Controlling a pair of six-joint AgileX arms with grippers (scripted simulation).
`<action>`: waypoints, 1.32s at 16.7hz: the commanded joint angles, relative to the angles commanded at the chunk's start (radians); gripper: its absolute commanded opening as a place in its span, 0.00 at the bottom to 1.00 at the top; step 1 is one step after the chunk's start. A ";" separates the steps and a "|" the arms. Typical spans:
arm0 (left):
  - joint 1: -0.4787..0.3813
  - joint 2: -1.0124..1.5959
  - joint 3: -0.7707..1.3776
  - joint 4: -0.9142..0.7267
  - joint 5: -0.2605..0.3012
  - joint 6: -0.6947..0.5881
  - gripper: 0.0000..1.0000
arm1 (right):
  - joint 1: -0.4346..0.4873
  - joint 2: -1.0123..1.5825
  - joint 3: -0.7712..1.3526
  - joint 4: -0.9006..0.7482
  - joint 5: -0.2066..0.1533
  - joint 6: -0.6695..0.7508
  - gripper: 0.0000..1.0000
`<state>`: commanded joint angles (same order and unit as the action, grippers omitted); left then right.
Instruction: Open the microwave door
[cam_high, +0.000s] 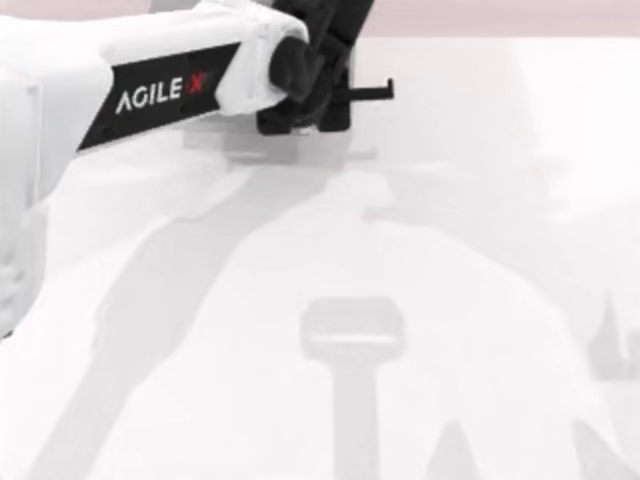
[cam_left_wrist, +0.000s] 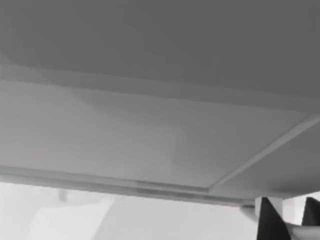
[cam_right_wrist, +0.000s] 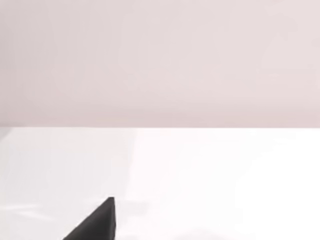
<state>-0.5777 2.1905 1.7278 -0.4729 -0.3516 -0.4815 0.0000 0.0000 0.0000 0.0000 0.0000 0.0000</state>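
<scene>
The left gripper (cam_high: 372, 92) reaches over the table (cam_high: 480, 260)'s far edge, its fingers' state impossible to tell, with the microwave door (cam_left_wrist: 150, 135) filling its view just ahead of them: a stiff, smooth hinged panel, probably best pulled by its edge handle.
</scene>
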 joint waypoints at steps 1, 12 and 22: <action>0.000 0.000 0.000 0.000 0.000 0.000 0.00 | 0.000 0.000 0.000 0.000 0.000 0.000 1.00; 0.000 0.000 0.000 0.000 0.000 0.000 0.00 | 0.000 0.000 0.000 0.000 0.000 0.000 1.00; 0.007 -0.051 -0.085 0.053 0.041 0.059 0.00 | 0.000 0.000 0.000 0.000 0.000 0.000 1.00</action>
<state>-0.5705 2.1390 1.6425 -0.4196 -0.3106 -0.4229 0.0000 0.0000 0.0000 0.0000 0.0000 0.0000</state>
